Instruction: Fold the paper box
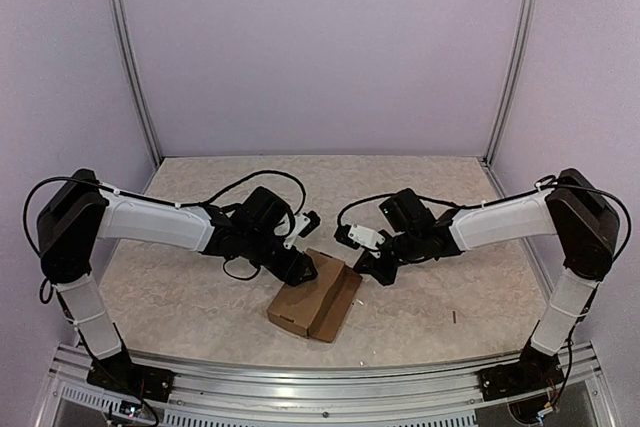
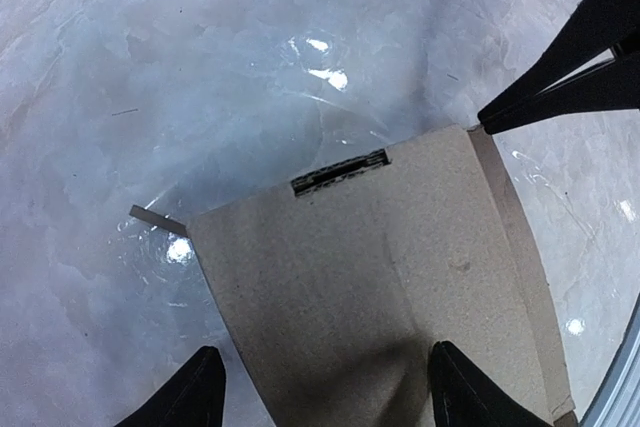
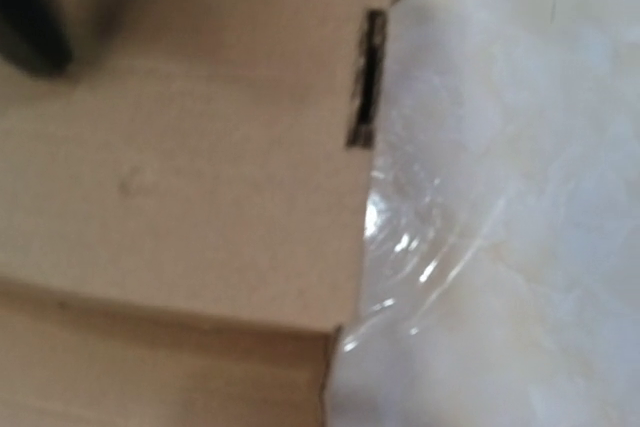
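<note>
The paper box [image 1: 313,299] is a brown cardboard blank lying partly folded near the table's front middle. In the left wrist view its flat panel [image 2: 370,267] has a narrow slot [image 2: 340,172] at the far edge. My left gripper [image 1: 300,265] is open at the box's far left end, with its fingertips [image 2: 200,392] straddling the panel's edge. My right gripper [image 1: 370,269] is at the box's far right corner. In the left wrist view its fingers [image 2: 590,27] look closed together, tip at that corner. The right wrist view shows the panel [image 3: 200,177] and slot [image 3: 368,77], but not its own fingers.
The marbled tabletop [image 1: 200,297] has a glossy film over it [image 2: 250,67]. A small loose cardboard strip [image 2: 157,217] lies beside the box's corner. Purple walls with metal posts enclose the table. A dark blurred shape [image 3: 30,17] sits at the top left of the right wrist view.
</note>
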You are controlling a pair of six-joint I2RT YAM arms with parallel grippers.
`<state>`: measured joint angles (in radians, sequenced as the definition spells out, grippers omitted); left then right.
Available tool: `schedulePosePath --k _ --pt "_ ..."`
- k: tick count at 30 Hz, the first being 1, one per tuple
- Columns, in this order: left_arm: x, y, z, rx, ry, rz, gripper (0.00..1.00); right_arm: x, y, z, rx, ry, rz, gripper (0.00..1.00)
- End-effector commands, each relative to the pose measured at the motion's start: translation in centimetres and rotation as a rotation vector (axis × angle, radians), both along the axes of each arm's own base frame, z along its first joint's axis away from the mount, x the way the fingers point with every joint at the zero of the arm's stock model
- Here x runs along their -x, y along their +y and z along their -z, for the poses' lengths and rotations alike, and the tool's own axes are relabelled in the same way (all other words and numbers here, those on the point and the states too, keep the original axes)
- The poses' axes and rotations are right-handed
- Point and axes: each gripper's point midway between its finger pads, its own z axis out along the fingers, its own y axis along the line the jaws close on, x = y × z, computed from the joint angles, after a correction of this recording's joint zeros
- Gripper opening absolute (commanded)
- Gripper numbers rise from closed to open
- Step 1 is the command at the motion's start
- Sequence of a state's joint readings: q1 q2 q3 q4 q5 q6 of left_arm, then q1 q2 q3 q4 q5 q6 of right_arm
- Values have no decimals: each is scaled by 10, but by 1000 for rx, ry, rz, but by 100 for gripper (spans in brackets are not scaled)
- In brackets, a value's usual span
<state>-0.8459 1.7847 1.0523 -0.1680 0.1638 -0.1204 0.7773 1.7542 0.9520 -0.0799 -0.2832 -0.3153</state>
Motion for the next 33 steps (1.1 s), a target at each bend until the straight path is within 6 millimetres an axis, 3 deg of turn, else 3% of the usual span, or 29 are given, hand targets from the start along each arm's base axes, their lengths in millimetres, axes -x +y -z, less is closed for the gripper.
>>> schedulePosePath --k 1,14,17,21,24,29,33 --pt "17 8 35 -102 30 53 68 -11 11 -20 -48 -59 -20 0" --pt "11 8 35 -110 12 31 68 -8 14 -21 -44 -34 -43 0" --pt "8 11 35 -117 11 9 68 -8 7 -33 -39 -56 -44 1" --pt "4 15 32 -119 3 -25 68 -1 -7 -72 -69 -122 -63 6" --pt "-2 12 13 -85 -36 -55 68 19 -12 -87 -90 -122 -137 16" --pt "-11 3 -39 -30 -175 -105 70 61 -12 -73 -137 8 -280 26" --pt "1 5 -67 -4 -217 -121 71 82 -9 -57 -129 82 -329 26"
